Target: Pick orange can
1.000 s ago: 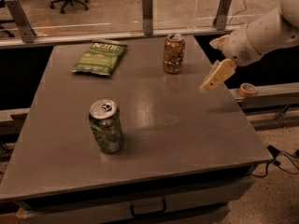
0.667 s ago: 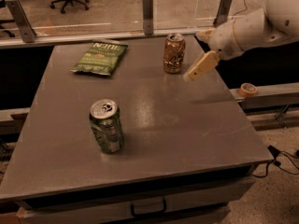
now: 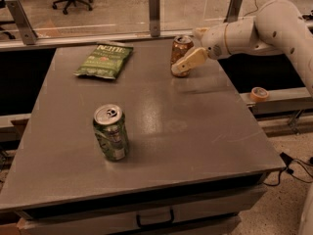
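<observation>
The orange can (image 3: 179,49) stands upright at the far right of the grey table (image 3: 205,131). It has coppery sides with pale markings and a silver top. My gripper (image 3: 191,48) comes in from the right on a white arm and sits right at the can. It is open. One pale finger (image 3: 188,61) crosses in front of the can's lower right side, and the other shows behind the can near its top. The can stands on the table and is not lifted.
A green can (image 3: 111,132) stands upright at the front left of the table. A green chip bag (image 3: 104,59) lies flat at the far left. A glass barrier with metal posts (image 3: 154,9) runs behind the table. A tape roll (image 3: 258,93) sits on a ledge to the right.
My gripper has moved left and toward the far edge, from open space right of the orange can to right against it. The cans and the bag have not moved.
</observation>
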Robot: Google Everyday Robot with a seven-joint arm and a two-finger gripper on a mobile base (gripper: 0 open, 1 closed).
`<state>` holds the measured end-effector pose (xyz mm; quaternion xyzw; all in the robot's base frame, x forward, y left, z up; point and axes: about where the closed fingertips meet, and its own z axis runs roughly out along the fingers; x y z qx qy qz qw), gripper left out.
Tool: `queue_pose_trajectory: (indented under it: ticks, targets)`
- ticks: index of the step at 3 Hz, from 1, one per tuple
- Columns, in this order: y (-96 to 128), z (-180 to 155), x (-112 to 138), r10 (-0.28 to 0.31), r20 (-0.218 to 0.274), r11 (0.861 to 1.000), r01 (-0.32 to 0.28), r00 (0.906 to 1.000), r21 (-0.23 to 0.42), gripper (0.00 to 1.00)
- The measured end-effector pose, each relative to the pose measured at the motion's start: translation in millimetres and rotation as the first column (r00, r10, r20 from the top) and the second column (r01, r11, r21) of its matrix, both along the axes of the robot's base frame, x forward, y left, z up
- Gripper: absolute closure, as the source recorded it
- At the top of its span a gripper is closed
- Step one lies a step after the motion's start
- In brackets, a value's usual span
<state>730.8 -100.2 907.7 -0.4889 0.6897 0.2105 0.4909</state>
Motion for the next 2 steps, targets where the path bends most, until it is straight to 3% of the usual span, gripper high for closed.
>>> queue_pose_trajectory:
  ticks: [1,2]
  targets:
    - [-3.4,-9.4,23.8,-0.073,-0.002,0.996,0.073,0.9973,0.047,0.02]
    - [-0.5,-18.7,29.5,-0.091,-0.04,0.991,0.094,0.9951,0.094,0.2]
